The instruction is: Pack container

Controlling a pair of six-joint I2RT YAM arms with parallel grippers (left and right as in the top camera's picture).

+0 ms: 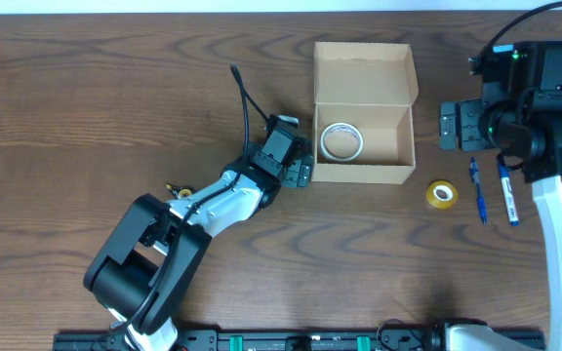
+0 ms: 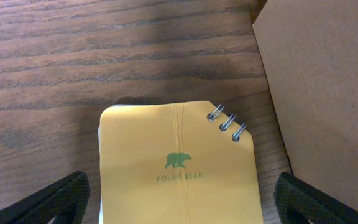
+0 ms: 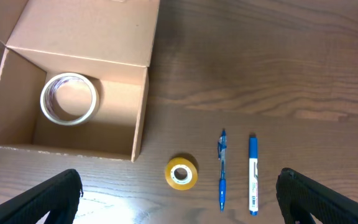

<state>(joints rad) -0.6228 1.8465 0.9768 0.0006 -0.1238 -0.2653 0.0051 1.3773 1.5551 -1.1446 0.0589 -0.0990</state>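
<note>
The container (image 1: 364, 58) is a tan cardboard box standing open, its flap lid folded back. A clear tape roll (image 1: 341, 141) lies inside it (image 3: 69, 98). My left gripper (image 1: 299, 173) sits just left of the box wall (image 2: 322, 93) and is open. Between its fingers (image 2: 61, 199) lies a yellow spiral notepad (image 2: 176, 168) printed "Polar Bear", with a gap on each side. The overhead view hides the notepad under that gripper. My right gripper (image 1: 454, 125) hangs open to the right of the container (image 3: 17, 134), holding nothing.
A small yellow tape roll (image 1: 442, 193) lies right of the box's front corner (image 3: 181, 173). A blue pen (image 1: 477, 190) and a blue-and-white marker (image 1: 507, 192) lie side by side further right. In the right wrist view the pen (image 3: 222, 171) and marker (image 3: 252, 174) lie between the open fingers.
</note>
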